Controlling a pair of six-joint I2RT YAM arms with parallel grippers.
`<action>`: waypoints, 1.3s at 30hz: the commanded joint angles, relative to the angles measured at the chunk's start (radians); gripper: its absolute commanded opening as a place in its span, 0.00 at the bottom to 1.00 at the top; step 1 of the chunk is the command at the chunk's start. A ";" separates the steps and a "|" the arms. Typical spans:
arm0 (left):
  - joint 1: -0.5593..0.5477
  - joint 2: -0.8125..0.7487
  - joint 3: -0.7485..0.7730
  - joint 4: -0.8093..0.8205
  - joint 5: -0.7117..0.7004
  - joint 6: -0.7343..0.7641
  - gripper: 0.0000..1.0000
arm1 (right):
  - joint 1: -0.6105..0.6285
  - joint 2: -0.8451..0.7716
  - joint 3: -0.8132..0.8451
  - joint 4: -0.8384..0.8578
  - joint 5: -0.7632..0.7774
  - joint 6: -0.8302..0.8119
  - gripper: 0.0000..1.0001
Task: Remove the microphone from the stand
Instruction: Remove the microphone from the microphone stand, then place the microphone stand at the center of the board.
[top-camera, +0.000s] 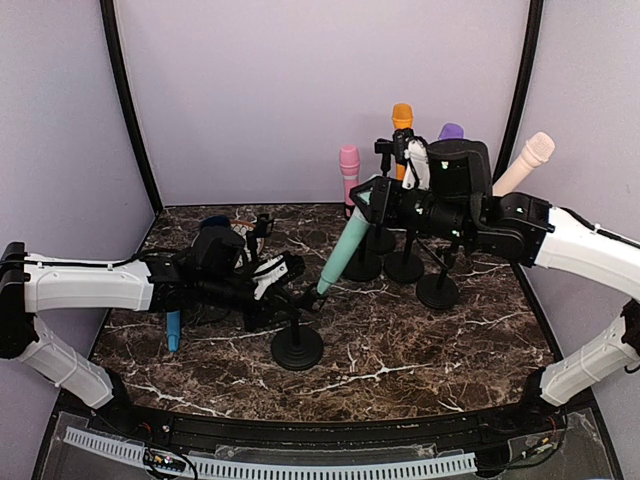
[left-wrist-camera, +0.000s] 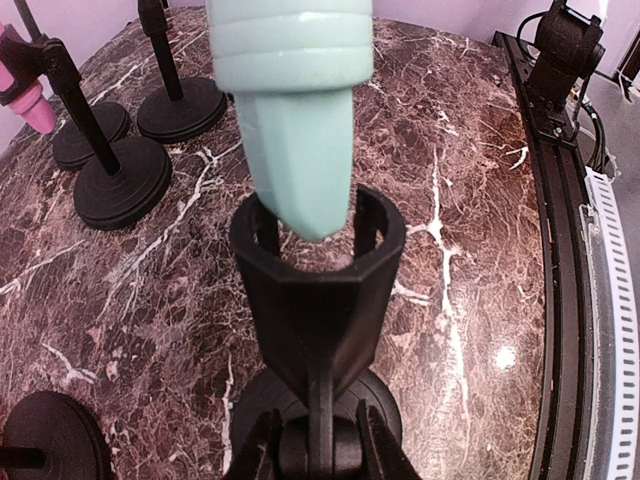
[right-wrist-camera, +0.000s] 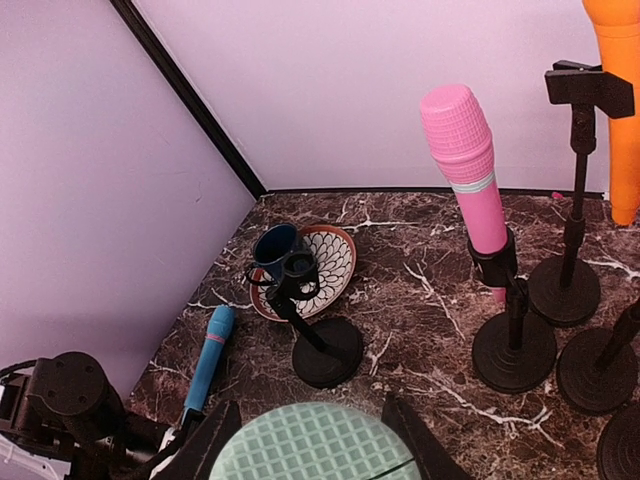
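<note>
The mint-green microphone (top-camera: 345, 250) hangs tilted, head up and to the right. My right gripper (top-camera: 372, 200) is shut on its mesh head (right-wrist-camera: 312, 445), with one finger on each side. Its tail end (left-wrist-camera: 300, 160) sits right at the mouth of the ring-shaped clip (left-wrist-camera: 318, 270) of the black stand (top-camera: 297, 345); I cannot tell whether it is still inside the ring. My left gripper (left-wrist-camera: 320, 455) is shut on the stand's post just below the clip, low over the round base. In the top view, that gripper (top-camera: 296, 290) reaches in from the left.
Pink (top-camera: 349, 165), orange (top-camera: 402, 118), purple (top-camera: 451, 131) and beige (top-camera: 528, 160) microphones stand in black stands at the back right. A blue microphone (top-camera: 174, 330) lies at the left. A patterned plate (right-wrist-camera: 335, 265) with a blue cup (right-wrist-camera: 275, 250) and an empty stand (right-wrist-camera: 325, 350) sit at the back left.
</note>
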 joint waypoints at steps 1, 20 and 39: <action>-0.009 0.025 -0.011 -0.101 -0.002 0.000 0.00 | -0.011 -0.063 0.024 0.039 0.103 -0.049 0.32; 0.069 -0.187 -0.064 -0.161 -0.405 -0.027 0.00 | -0.016 -0.232 -0.018 -0.013 0.208 -0.078 0.33; 0.425 -0.108 0.011 -0.023 -0.479 -0.079 0.00 | -0.016 -0.305 -0.089 -0.001 0.174 -0.041 0.33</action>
